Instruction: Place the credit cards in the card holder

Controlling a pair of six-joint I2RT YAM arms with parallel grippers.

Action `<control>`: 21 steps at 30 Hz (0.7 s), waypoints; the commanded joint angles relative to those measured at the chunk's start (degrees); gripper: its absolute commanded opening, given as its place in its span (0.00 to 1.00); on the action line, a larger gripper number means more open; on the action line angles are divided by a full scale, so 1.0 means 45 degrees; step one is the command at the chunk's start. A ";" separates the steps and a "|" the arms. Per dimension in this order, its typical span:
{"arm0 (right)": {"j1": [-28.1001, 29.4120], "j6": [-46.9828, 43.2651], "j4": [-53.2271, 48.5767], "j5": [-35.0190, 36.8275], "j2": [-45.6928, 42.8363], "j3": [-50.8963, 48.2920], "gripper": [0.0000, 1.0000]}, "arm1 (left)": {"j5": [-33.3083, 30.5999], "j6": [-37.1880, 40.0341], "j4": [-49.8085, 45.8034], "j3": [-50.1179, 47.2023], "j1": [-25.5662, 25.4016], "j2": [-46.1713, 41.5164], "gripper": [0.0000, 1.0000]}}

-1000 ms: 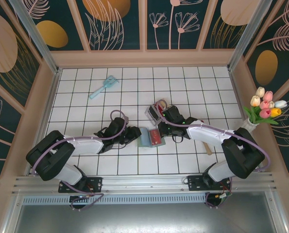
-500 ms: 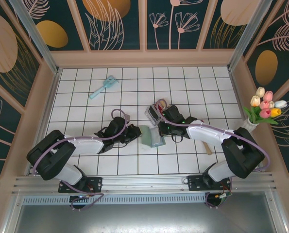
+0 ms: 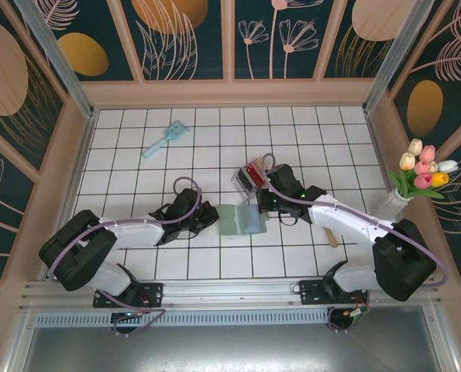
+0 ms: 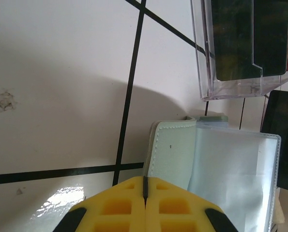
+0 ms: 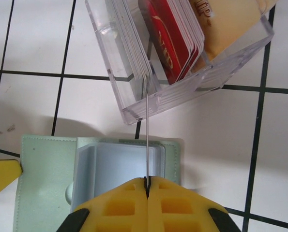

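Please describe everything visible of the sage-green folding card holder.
The flat sage-green folding card holder lies open on the white tiled table, near but apart from the clear plastic box. Its cover looks like soft leather with a seamed edge; inside are pale blue glossy pockets. The left gripper, fingers shut, sits at its left edge; a pinch cannot be confirmed. The right gripper holds a thin card edge-on above the pockets.
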 commanded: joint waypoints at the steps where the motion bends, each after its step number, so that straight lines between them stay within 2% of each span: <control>1: -0.0033 0.0405 0.0121 -0.0599 -0.0524 0.0149 0.04 | -0.0095 0.0125 -0.0218 -0.0004 -0.0107 0.0008 0.00; 5: -0.0033 0.0472 0.0384 -0.1262 -0.0475 0.0112 0.04 | -0.0175 0.0180 -0.0524 0.0152 -0.0107 0.0204 0.00; 8: -0.0001 0.0633 0.0874 -0.2324 0.0116 -0.0010 0.03 | -0.0163 0.0274 -0.0589 0.0230 -0.0107 0.0349 0.00; 12: 0.0298 0.1025 0.1511 -0.2737 0.0820 -0.0033 0.03 | -0.0236 0.0258 -0.0637 0.0212 -0.0107 0.0322 0.00; 15: 0.0347 0.1227 0.2291 -0.3907 0.1214 0.0010 0.03 | -0.0338 0.0201 -0.0630 0.0156 -0.0109 0.0231 0.00; 18: 0.0477 0.1424 0.2738 -0.4337 0.1740 0.0097 0.03 | -0.0499 0.0131 -0.0644 0.0059 -0.0107 0.0000 0.05; 19: 0.0497 0.1429 0.2671 -0.4321 0.1984 0.0158 0.03 | -0.0659 0.0114 -0.0766 0.0055 -0.0107 -0.0140 0.12; 21: 0.0565 0.1454 0.2612 -0.4018 0.2271 0.0196 0.03 | -0.0957 0.0122 -0.1083 0.0055 -0.0107 -0.0494 0.16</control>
